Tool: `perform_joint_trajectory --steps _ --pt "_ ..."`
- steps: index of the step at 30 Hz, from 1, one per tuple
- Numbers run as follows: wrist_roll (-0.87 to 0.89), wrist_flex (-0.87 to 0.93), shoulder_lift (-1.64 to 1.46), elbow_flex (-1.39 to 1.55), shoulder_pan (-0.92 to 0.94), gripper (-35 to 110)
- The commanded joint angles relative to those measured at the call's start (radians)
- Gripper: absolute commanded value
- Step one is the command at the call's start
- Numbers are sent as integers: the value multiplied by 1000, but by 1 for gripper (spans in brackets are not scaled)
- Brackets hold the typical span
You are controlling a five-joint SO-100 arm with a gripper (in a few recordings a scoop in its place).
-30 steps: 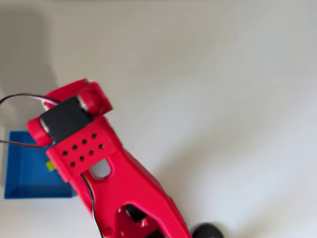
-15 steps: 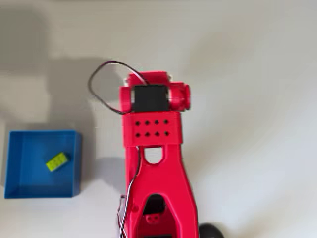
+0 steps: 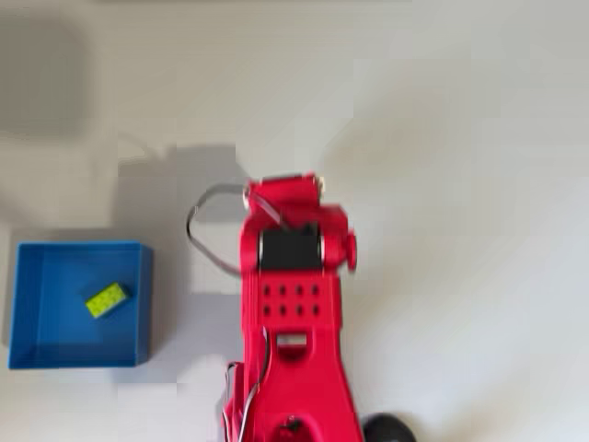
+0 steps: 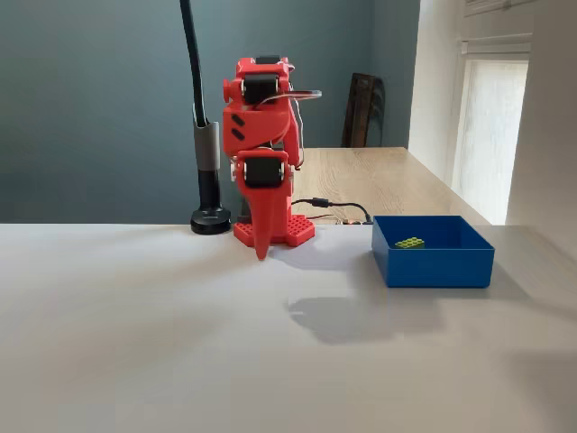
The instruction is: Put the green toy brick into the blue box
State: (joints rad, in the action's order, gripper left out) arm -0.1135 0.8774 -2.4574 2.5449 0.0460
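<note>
The green toy brick (image 3: 107, 299) lies flat on the bottom of the blue box (image 3: 37, 350), a little right of its middle in the overhead view. In the fixed view the brick (image 4: 409, 242) shows just over the wall of the blue box (image 4: 433, 266) at the right. The red arm (image 3: 293, 304) is folded up at its base, well apart from the box. Its gripper (image 4: 262, 253) points down at a slant toward the table. The jaws taper to one closed point with nothing between them.
A black stand with a round foot (image 4: 210, 219) rises just left of the arm's base; the foot (image 3: 386, 429) also shows at the overhead view's bottom edge. A black cable (image 3: 204, 230) loops out beside the wrist. A wooden table (image 4: 379, 180) stands behind.
The arm swung from over the box to the middle of the table and folded back toward its base. The brick stays lying in the box.
</note>
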Motion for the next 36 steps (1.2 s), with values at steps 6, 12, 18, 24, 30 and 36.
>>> perform_joint_trajectory --steps 6,12,18,24,30,36 --pt "-49 -32 -476 347 -54 0" --pt "-46 -32 -640 468 -64 0" --pt "-31 -32 -733 543 -64 0" --pt "-15 -32 -796 588 -64 0" --pt "-9 -32 -807 588 -64 0" --pt "-6 -32 -807 588 -64 0"
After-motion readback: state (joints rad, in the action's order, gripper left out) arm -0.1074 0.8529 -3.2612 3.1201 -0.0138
